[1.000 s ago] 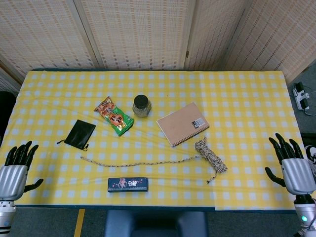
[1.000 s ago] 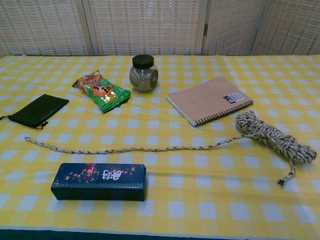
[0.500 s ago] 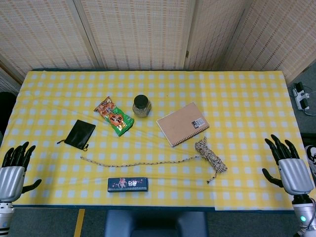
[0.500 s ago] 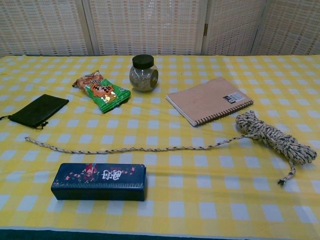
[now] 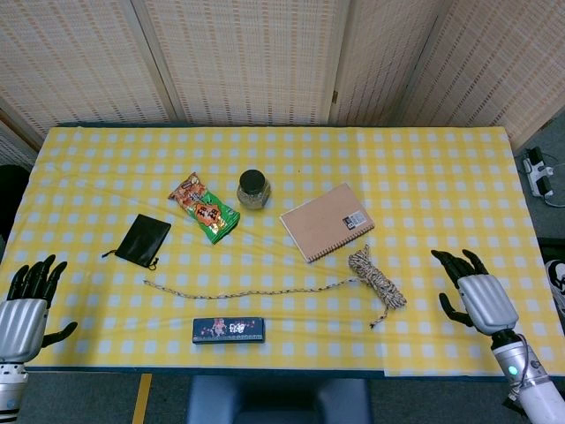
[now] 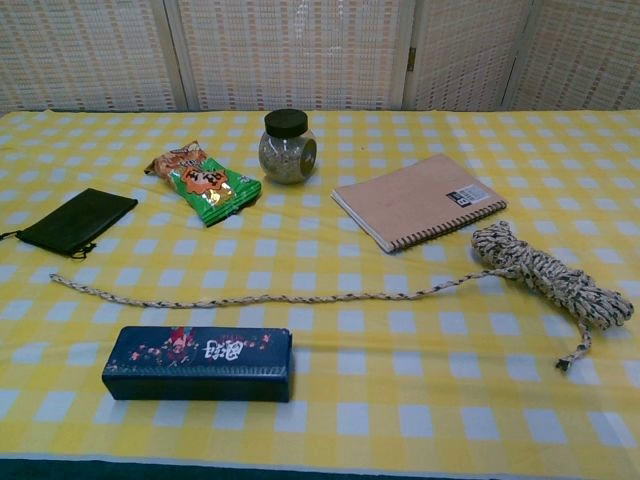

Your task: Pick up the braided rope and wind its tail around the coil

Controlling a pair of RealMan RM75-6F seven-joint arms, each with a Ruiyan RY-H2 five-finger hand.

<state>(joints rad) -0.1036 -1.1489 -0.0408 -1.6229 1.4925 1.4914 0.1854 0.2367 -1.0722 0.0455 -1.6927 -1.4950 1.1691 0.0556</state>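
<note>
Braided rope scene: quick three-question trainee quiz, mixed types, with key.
1. True or false: the right hand is holding the braided rope.
2. Which item lies nearest the rope's coil? A) notebook B) black pouch C) jar
3. Fill in: the rope's long tail stretches toward the robot's ____ side.

Key: 1 false; 2 A; 3 left.

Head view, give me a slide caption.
Both open hands, left hand and right hand, flank the untouched braided rope.
</note>
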